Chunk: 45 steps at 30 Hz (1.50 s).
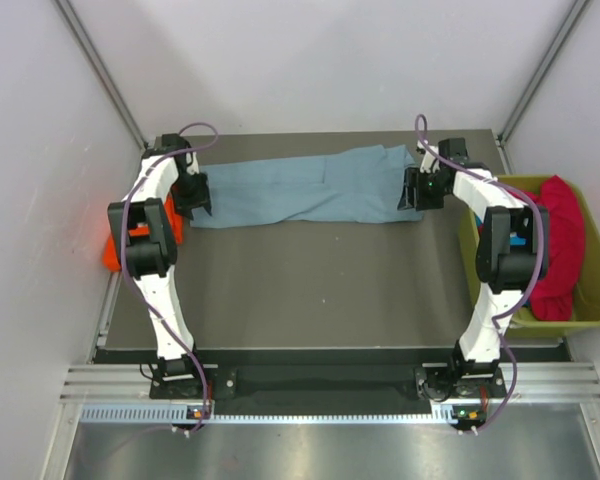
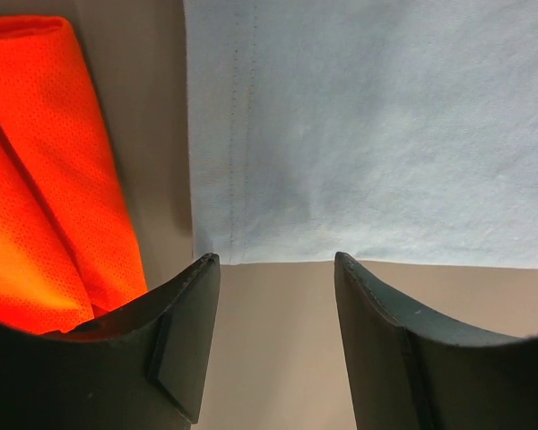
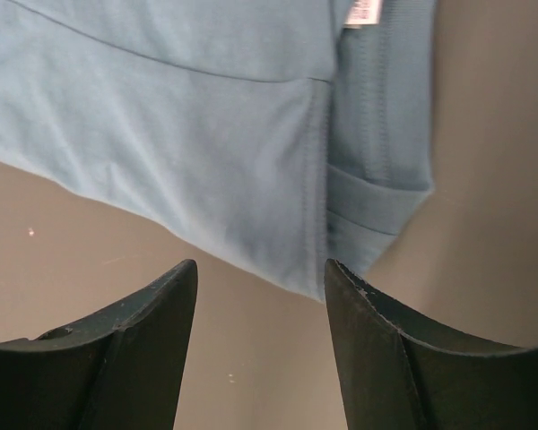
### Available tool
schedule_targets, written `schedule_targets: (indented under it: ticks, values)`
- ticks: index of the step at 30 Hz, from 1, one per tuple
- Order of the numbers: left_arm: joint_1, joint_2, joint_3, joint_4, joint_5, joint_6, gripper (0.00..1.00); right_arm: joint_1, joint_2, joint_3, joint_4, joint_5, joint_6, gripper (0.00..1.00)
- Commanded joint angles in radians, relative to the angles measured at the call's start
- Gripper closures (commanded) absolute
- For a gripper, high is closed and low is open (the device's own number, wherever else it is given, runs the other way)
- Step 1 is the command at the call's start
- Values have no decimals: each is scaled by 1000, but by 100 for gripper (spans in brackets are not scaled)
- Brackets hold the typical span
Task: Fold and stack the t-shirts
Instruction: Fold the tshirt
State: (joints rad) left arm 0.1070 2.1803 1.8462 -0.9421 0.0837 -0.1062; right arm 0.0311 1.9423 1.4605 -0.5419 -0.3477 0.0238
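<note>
We are seeing the orange-red t-shirt [image 2: 45,179] lying folded just outside the left finger of the left gripper [image 2: 273,262]. That gripper's fingers are standing apart with nothing between them, the hem of the grey-blue t-shirt [image 2: 368,125] lying just beyond their tips. The right gripper [image 3: 262,267] is likewise gaping empty, the shirt's other end lying just past its fingertips. The crimson t-shirt [image 1: 562,240] is resting in the green bin [image 1: 595,305], off to that gripper's outer side.

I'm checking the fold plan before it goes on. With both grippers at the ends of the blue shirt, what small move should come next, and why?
Probably ease both forward and close on the shirt's near edge. The grey-blue t-shirt lies in a long flat strip. The left gripper and right gripper are open and empty, right at that edge, one at either end.
</note>
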Motion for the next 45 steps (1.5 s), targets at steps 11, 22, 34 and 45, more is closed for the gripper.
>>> schedule_targets:
  ticks: [11, 22, 34, 45]
  values:
    - [10, 25, 2, -11, -6, -3, 42, -23, -5, 26, -21, 29, -64, 50]
    - [11, 45, -7, -6, -27, -9, 86, -22, 76, 73, -20, 23, -107, 93]
    - [20, 47, -24, -1, -32, -4, 100, -23, 95, 80, -20, 50, -130, 100]
    - [23, 53, -28, -3, -35, -7, 95, -23, 81, 74, -27, 98, -131, 53]
